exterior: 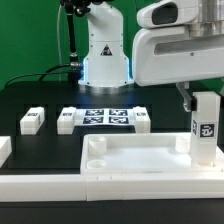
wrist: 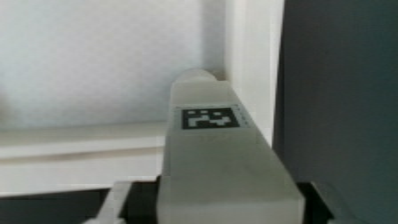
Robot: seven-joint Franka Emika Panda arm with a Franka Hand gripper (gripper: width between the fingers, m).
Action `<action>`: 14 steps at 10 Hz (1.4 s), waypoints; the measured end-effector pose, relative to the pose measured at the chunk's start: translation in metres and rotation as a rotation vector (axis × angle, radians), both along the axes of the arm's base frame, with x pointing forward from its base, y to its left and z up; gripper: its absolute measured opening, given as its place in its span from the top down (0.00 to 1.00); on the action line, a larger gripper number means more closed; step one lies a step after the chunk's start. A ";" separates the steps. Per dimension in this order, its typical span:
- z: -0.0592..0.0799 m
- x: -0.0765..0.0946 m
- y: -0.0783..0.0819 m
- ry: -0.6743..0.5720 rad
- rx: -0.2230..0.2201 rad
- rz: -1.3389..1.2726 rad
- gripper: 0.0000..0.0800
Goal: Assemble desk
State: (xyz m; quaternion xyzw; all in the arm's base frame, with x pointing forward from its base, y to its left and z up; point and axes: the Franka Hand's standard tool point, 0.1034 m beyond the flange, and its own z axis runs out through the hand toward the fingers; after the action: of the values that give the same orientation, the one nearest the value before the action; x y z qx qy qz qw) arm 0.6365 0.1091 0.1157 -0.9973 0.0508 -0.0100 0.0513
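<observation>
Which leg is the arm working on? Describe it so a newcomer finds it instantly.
Find the wide white desk top. At its end on the exterior view's right, under the gripper, stands one leg. It alone is upright; the other legs lie flat by the marker board.

Your arm (exterior: 103, 40) is glossy white, built of rounded, swollen segments. Its base column carries a small dark triangular mark (exterior: 103, 50) and has a ring of blue light (exterior: 100, 72) around its foot. Black cables (exterior: 70, 35) run beside it on the exterior view's left. The wrist housing (exterior: 175, 45) is a broad white block with rounded corners and a grey seam, with a slim dark finger (exterior: 185, 97) beneath it.
</observation>
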 end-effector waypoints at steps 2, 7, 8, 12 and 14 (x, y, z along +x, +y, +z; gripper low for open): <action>-0.001 0.001 0.000 0.000 0.005 -0.227 0.64; -0.001 0.001 -0.005 0.059 0.101 -0.971 0.64; -0.002 0.000 -0.003 0.066 0.102 -1.003 0.64; -0.003 0.000 0.004 0.117 0.155 -1.366 0.64; -0.003 -0.001 0.008 0.105 0.165 -1.371 0.64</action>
State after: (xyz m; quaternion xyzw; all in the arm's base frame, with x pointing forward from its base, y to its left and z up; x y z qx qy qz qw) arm 0.6352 0.1173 0.1130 -0.7322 0.6726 0.0121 0.1063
